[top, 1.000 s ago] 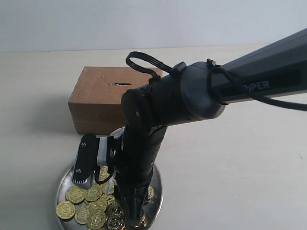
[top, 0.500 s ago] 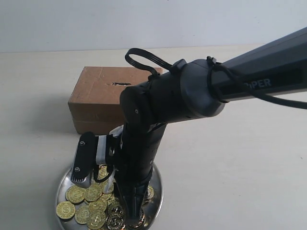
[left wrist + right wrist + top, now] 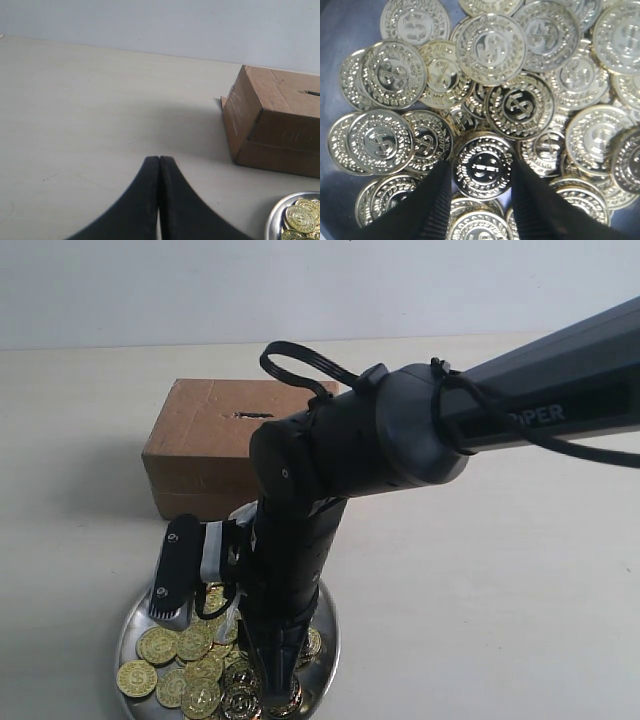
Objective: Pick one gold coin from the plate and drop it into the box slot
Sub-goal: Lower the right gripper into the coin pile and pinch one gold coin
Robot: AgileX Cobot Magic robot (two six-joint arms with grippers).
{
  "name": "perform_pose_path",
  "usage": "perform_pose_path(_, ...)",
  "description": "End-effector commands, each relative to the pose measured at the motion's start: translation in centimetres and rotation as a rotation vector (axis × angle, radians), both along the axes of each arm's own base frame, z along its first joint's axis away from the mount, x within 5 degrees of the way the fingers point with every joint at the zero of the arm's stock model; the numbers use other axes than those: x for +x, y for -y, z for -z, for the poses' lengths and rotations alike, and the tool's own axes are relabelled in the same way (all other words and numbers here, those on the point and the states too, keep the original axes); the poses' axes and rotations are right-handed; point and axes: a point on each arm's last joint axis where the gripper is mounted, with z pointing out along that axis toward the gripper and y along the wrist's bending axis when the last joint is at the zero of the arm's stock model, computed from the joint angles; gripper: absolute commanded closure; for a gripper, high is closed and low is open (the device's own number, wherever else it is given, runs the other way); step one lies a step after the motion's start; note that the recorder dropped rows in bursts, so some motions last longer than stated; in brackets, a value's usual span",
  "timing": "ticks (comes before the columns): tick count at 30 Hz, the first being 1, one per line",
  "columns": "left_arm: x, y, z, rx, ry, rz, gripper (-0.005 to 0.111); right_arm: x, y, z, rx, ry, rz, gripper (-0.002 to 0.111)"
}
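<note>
Gold coins [image 3: 490,47] crowd the right wrist view, heaped and overlapping on the grey metal of the plate [image 3: 337,30]. The right gripper [image 3: 481,172] has its two black fingers [image 3: 427,210] parted by just one coin's width. Between them lies a darker coin [image 3: 482,167], face up on top of the pile, and each finger presses against an opposite edge of it. Whether that coin has lifted clear of the ones beneath cannot be told.

In the exterior view the plate [image 3: 128,632] sits at the lower left of the frame, partly cut off by the bottom edge. The right arm [image 3: 340,460] comes in from the upper right and bends steeply down into it. Its gripper [image 3: 272,698] reaches the coins [image 3: 160,645] near the plate's middle.

Just behind the plate, left of centre, stands the box [image 3: 205,455] on the pale table [image 3: 480,590]. The slot [image 3: 252,415] is a short dark slit in the box's top face.

The left wrist view shows the left gripper [image 3: 159,160] with its fingers pressed flat together and nothing between them, hanging over bare table. The box [image 3: 280,120] and the plate's rim [image 3: 274,220] are off to one side, apart from it.
</note>
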Motion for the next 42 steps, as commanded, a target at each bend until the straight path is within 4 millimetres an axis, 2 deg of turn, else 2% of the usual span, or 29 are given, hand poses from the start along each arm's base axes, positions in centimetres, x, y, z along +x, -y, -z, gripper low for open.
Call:
perform_pose_path(1,-0.02,0.01,0.03,0.003,0.007,0.004,0.107,0.17,-0.25,-0.12,0.011,0.014,0.003,0.064)
perform_pose_path(18,-0.02,0.01,0.03,0.003,0.007,0.004,0.107,0.26,-0.46,-0.14,0.033,0.018,0.026,0.062)
perform_pose_path(25,-0.02,0.01,0.03,0.003,0.007,0.004,0.107,0.19,-0.45,0.67,0.016,-0.003,0.04,0.062)
perform_pose_path(34,-0.02,0.01,0.03,0.003,0.007,0.004,0.107,0.21,-0.49,0.62,0.018,-0.004,0.042,0.062)
perform_pose_path(42,-0.02,0.01,0.03,0.003,0.007,0.004,0.107,0.18,-0.47,0.62,0.015,-0.006,0.041,0.073)
